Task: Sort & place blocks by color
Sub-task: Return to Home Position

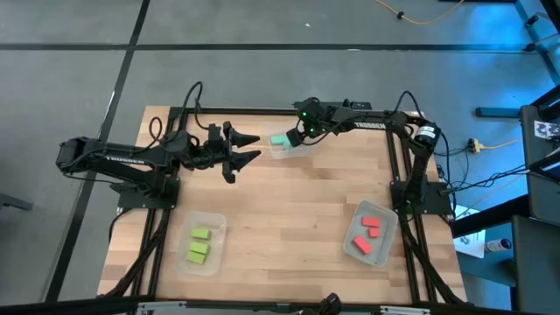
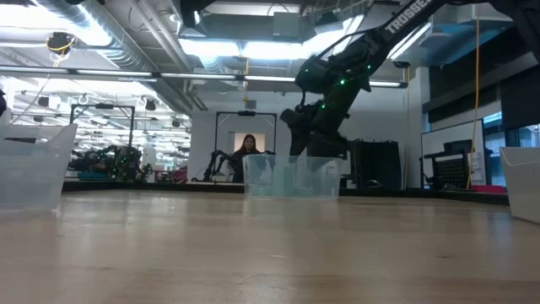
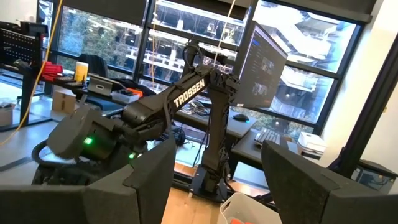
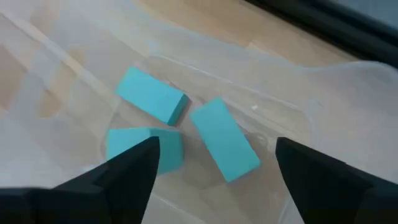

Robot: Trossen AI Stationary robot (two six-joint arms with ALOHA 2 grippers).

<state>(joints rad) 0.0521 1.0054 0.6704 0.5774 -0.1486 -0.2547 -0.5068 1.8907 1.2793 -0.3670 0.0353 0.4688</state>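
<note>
Closest in, the right claw [image 4: 216,148] shows its two dark fingers [image 4: 127,171] spread wide with nothing between them, hanging just above the three teal blocks [image 4: 224,138]. These blocks lie flat and close together, each at its own angle, on the floor of the far tub [image 4: 267,81], a clear plastic one. From above, that tub sits at the middle of the far edge of the wooden table [image 1: 289,206], with the right arm [image 1: 385,122] reaching in along that edge from the right side. The three green blocks [image 1: 199,248] lie in a row in the left tub [image 1: 219,223] at the near left of the table. The three red blocks [image 1: 371,227] lie in the right tub [image 1: 350,252] at the near right; one of them is set a little apart from the other two. The left claw [image 1: 252,148] hovers over the far left part of the table, its fingers splayed wide and holding nothing, its tips pointing toward the far tub and stopping just short of it. At table height the far tub stands in the middle with the right claw directly over it, and a person [image 2: 250,148] shows far back in the room.
</note>
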